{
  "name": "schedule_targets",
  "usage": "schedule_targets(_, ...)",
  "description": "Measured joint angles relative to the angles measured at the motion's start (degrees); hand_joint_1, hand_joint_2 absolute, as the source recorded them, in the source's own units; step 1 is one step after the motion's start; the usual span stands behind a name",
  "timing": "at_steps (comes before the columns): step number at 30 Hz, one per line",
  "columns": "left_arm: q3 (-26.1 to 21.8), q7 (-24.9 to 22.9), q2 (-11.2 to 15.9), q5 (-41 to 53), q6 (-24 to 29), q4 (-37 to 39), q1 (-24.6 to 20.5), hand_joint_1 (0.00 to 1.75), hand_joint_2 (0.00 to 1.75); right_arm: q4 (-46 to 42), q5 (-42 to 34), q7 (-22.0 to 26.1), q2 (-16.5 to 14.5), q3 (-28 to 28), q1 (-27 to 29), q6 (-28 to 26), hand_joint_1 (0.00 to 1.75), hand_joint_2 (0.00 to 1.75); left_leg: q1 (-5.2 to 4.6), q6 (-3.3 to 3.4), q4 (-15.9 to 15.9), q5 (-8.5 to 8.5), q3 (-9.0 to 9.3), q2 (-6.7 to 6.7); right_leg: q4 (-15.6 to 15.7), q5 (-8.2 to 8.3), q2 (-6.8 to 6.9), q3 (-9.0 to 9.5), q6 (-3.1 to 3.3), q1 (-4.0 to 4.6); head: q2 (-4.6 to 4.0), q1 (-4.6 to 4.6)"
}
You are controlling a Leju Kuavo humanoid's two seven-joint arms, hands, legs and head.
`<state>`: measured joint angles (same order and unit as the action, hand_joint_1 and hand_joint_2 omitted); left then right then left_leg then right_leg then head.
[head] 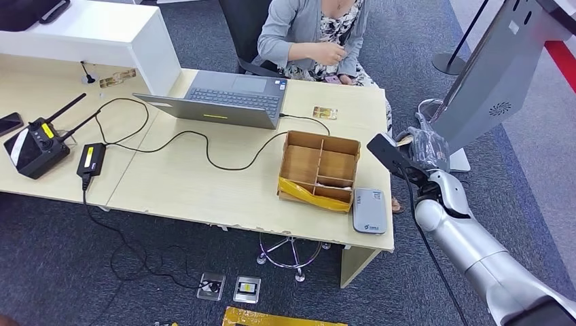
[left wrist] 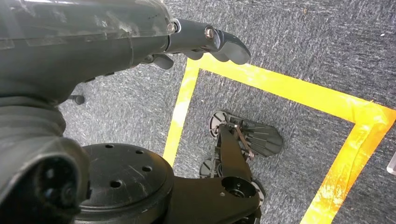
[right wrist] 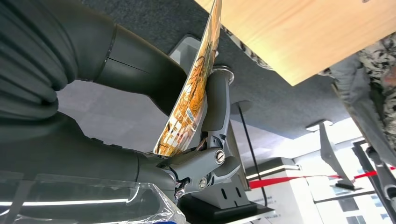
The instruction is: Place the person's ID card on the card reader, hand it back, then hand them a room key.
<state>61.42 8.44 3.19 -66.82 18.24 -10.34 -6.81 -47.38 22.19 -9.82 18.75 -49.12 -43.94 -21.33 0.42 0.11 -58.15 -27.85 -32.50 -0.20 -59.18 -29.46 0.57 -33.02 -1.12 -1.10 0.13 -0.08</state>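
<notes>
- My right hand is clamped on a thin, glossy card printed in orange and yellow; the thick grey thumb and a darker finger press on its two faces in the right wrist view. I judge this to be either the ID card or the room key; the pictures do not settle which.
- In the head view my right hand sits at the right of the frame, just past the right edge of the pale wooden desk.
- The grey-white flat rectangular card reader lies at the desk's lower right corner, below and left of my right hand in frame, touching the brown cardboard divided box.
- The seated person in a grey cardigan is at upper centre, above and left of my hand.
- The card's long axis runs out past my fingertips, edge-on to the wrist camera.
- Open room: the floor strip between the desk edge and the grey kiosk stand; the box rim restricts any approach from the left.
- My left hand hangs over the grey carpet, fingers apart, holding nothing; my right hand is the nearer.
</notes>
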Motion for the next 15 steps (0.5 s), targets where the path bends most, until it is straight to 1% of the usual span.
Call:
schedule_targets(4, 0.0, -0.54, -0.02, -0.3, 0.67, 0.0, 0.07, 0.0, 0.0, -2.15, -0.82, -1.17, 2.35, 0.21, 3.3, 0.39, 1.75, 1.75, 0.0, 0.0, 0.0, -0.01, -0.02, -0.01, 0.01, 0.0, 0.01, 0.0, 0.0, 0.0, 0.0, 0.01)
schedule_targets(9, 0.0, -1.19, -0.02, -0.39, 1.0, 0.01, 0.1, 0.0, 0.0, -4.83, -1.85, -1.31, 4.7, 0.43, 6.75, 0.07, 1.75, 1.75, 0.01, -0.03, 0.0, -0.04, 0.0, 0.05, 0.01, 0.0, -0.07, -0.02, 0.0, 0.0, 0.0, 0.0)
schedule_targets(15, 0.0, -1.15, -0.01, -0.22, 0.78, 0.01, 0.09, 0.0, 0.0, -6.94, -2.6, -0.73, 5.57, 0.31, 10.29, -0.38, 1.75, 1.75, 0.05, -0.03, 0.0, -0.04, 0.0, 0.05, 0.0, 0.0, -0.12, -0.02, 0.0, 0.04, 0.0, -0.01)
